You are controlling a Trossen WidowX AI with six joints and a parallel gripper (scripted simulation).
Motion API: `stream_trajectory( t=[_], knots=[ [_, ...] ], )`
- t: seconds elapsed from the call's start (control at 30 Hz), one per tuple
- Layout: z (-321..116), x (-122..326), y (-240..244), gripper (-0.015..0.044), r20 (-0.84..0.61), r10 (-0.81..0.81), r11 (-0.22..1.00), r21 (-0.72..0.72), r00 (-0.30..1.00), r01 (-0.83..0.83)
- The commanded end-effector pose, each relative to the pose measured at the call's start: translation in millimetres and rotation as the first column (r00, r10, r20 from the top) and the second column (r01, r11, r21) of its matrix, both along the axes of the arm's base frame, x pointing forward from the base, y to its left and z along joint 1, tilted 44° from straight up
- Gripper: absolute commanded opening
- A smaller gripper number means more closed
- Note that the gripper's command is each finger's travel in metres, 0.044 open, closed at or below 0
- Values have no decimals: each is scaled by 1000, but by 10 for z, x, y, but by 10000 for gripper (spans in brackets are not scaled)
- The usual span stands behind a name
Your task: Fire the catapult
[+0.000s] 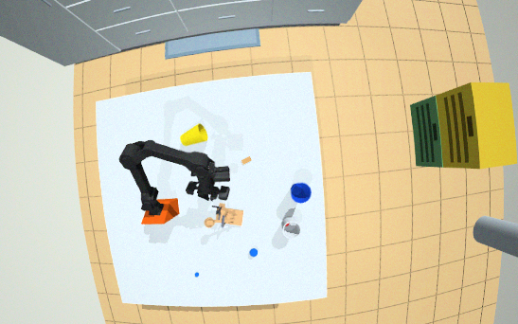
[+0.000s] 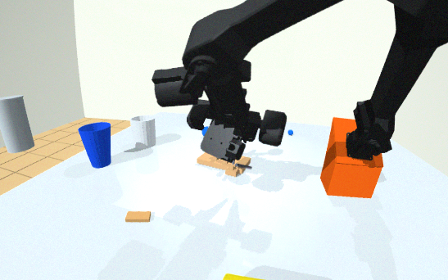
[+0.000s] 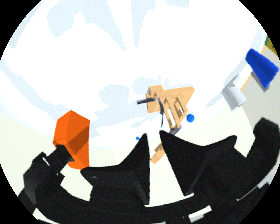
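The wooden catapult [image 1: 237, 218] [image 2: 208, 161] [image 3: 185, 94] stands mid-table with dark pins at its side. Its round throwing cup [image 1: 209, 222] [image 3: 156, 155] shows no ball in it. The white mug [image 1: 296, 232] [image 2: 148, 133] [image 3: 234, 96] stands upright. A small patch of the red ball [image 1: 287, 225] shows inside the mug's rim; the rest is hidden. My gripper [image 3: 153, 133] is narrowly open and empty, with a small gap between its fingertips. It hangs above and beside the catapult; the top and exterior views hide its fingertips.
A blue cup [image 1: 300, 192] [image 2: 97, 147] [image 3: 262, 68] stands near the mug. A yellow cup [image 1: 193, 135] lies on its side. An orange block [image 1: 160, 219] [image 2: 351, 182] [image 3: 72, 129] is by the arm's base. Two blue balls [image 1: 253, 252] [image 1: 197, 275] and a small wooden block [image 1: 246, 160] [image 2: 138, 217] lie around.
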State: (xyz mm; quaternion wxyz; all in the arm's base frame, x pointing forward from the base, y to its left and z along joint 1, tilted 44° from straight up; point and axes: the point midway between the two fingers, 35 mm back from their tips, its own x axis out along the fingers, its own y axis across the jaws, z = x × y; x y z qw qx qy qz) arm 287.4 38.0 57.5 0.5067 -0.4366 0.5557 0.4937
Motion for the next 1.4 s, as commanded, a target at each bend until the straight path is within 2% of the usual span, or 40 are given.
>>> stream_trajectory(
  t=[0.0, 0.37, 0.63, 0.9, 1.37],
  knots=[
    [-11, 175, -96, 157, 27, -50, 998, 31, 998, 49],
    [-15, 802, -247, 440, 63, -366, 923, 156, 929, 353],
    [-26, 1274, -464, 440, 44, -588, 786, 264, 807, 558],
    [-42, 1700, -782, 440, -13, -766, 595, 364, 643, 716],
    [-94, 2315, -1486, 440, -189, -933, 178, 495, 306, 850]
  ],
)
